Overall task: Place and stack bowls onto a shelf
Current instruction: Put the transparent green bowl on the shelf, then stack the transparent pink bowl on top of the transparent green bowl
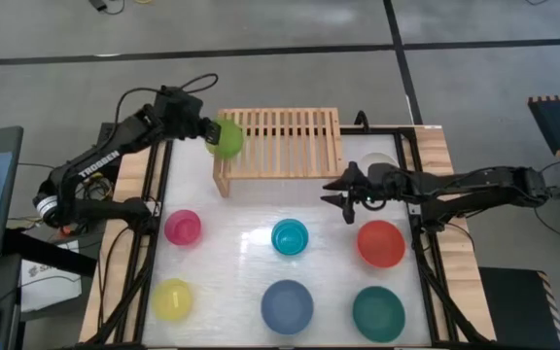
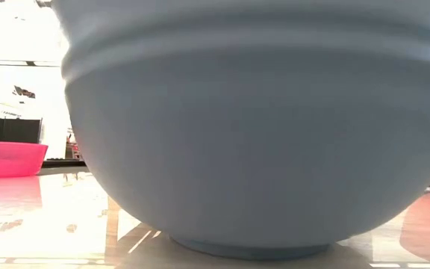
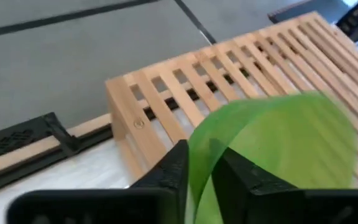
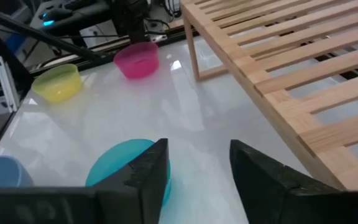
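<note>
The lime green bowl (image 1: 227,138) is in my left gripper (image 1: 213,132), lifted over the left end of the light-wood shelf (image 1: 285,141); it also shows in the left wrist view (image 3: 278,149). My right gripper (image 1: 341,199) hangs open just in front of the shelf's near edge, between the cyan bowl (image 1: 290,236) and the red bowl (image 1: 380,243), touching nothing. Its wrist view shows the cyan bowl (image 4: 126,162) below the open fingers. The cream white bowl (image 1: 377,161) sits behind the right arm, partly hidden. My left gripper (image 3: 207,155) pinches the lime green bowl's wall at its rim (image 3: 205,163), one finger on each side of the wall. It comes from the table's left side. The bowl is lifted clear and tilted above the shelf's left end (image 3: 135,106).
On the table rest the pink bowl (image 1: 182,227), the yellow bowl (image 1: 173,298), the slate blue bowl (image 1: 287,306) and the dark green bowl (image 1: 377,313). The slate blue bowl (image 2: 252,127) fills the low view, with the pink bowl (image 2: 6,158) at its left.
</note>
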### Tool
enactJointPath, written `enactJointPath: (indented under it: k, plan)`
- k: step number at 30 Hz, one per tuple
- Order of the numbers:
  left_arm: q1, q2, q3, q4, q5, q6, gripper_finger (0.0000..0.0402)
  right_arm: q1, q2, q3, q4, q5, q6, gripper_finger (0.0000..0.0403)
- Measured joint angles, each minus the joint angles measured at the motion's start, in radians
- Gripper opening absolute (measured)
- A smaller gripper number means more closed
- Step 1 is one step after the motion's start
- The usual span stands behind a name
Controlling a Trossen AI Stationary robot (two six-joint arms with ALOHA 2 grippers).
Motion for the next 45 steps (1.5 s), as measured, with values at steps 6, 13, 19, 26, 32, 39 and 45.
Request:
enactJointPath:
  k: [6,13,19,26,32,39,45]
  plan:
    - [-0.029,0.064,-0.023,0.016,-0.006,0.013,0.0136,-0.001,0.0,0.0,0.005,0.001,0.005,0.0226]
    - [-0.057,0.132,-0.025,0.193,-0.006,0.036,0.0175,-0.001,0.0,0.0,0.006,0.001,0.005,0.0226]
    - [-0.057,0.074,-0.018,0.273,-0.011,0.076,0.0177,-0.001,0.0,0.0,-0.012,0.001,0.004,0.0226]
    - [-0.098,-0.113,0.033,0.006,-0.02,0.117,0.0177,0.004,0.0,0.0,-0.032,0.002,0.004,0.0226]
    - [-0.269,-0.278,0.03,-0.394,-0.127,0.012,0.0164,0.004,0.0,0.0,-0.014,0.004,0.003,0.0226]
    - [-0.52,-0.404,-0.022,-0.668,-0.207,-0.318,0.0142,0.004,0.0,0.0,0.009,0.005,0.003,0.0226]
    - [-0.671,-0.397,-0.218,-0.655,-0.206,-0.485,0.0141,0.027,0.0,0.0,0.01,0.032,0.004,0.0226]
